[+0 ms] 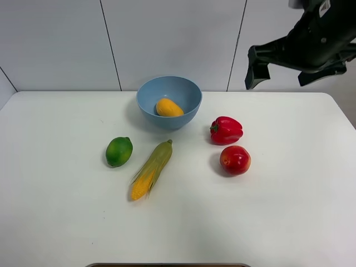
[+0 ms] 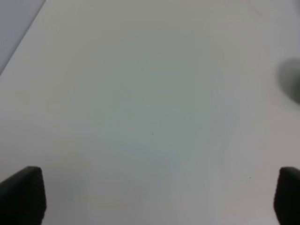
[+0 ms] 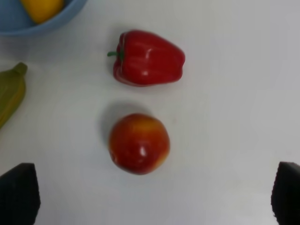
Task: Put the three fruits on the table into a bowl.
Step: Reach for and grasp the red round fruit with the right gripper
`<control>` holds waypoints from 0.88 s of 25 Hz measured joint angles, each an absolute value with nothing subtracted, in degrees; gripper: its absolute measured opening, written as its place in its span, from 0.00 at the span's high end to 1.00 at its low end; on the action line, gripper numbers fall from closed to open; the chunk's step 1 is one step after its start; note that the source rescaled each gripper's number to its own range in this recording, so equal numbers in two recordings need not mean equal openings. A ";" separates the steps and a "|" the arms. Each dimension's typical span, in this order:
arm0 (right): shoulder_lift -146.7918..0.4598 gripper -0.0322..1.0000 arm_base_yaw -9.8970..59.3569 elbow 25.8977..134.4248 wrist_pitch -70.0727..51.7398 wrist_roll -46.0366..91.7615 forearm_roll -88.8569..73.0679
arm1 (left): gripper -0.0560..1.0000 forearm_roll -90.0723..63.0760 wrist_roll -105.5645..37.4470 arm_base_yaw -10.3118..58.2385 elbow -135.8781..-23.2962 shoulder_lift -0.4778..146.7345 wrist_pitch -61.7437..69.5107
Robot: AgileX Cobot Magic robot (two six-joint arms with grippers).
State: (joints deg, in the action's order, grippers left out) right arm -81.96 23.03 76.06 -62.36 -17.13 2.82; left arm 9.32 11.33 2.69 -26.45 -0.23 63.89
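Observation:
The light blue bowl [image 1: 186,92] stands at the back middle of the white table [image 1: 278,217] with the yellow-orange mango [image 1: 168,107] inside it. The green lime [image 1: 119,151] lies left of centre. The red apple [image 1: 235,160] lies right of centre. My right gripper [image 1: 283,71] is open and empty, high above the back right. Its wrist view looks down on the apple [image 3: 139,143], with its fingertips [image 3: 18,193] wide apart, and shows the bowl's rim [image 3: 44,27] and the mango [image 3: 41,8]. My left gripper [image 2: 154,197] is open over bare table and is out of the exterior view.
A red bell pepper [image 1: 226,130] lies just behind the apple and also shows in the right wrist view [image 3: 147,57]. A corn cob in green husk [image 1: 151,169] lies between lime and apple, in front of the bowl; its husk tip shows in the right wrist view [image 3: 10,91].

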 joint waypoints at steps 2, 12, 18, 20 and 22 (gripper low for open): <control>-81.96 0.00 22.96 72.64 -58.55 -17.35 2.52 | 0.00 9.32 11.33 2.69 -26.45 -0.23 63.89; -87.68 0.00 22.21 64.59 -47.99 -18.57 0.00 | 0.00 9.32 11.33 2.69 -26.45 -0.23 63.89; -92.66 0.00 22.21 64.59 -47.15 -18.30 -0.47 | 0.00 9.32 11.33 2.69 -26.45 -0.23 63.89; -93.95 0.00 22.21 64.59 -47.20 -18.14 -0.53 | 0.00 9.32 11.33 2.69 -26.45 -0.23 63.89; -95.26 0.00 22.21 64.59 -47.33 -18.10 -0.88 | 0.00 9.32 11.33 2.69 -26.45 -0.23 63.89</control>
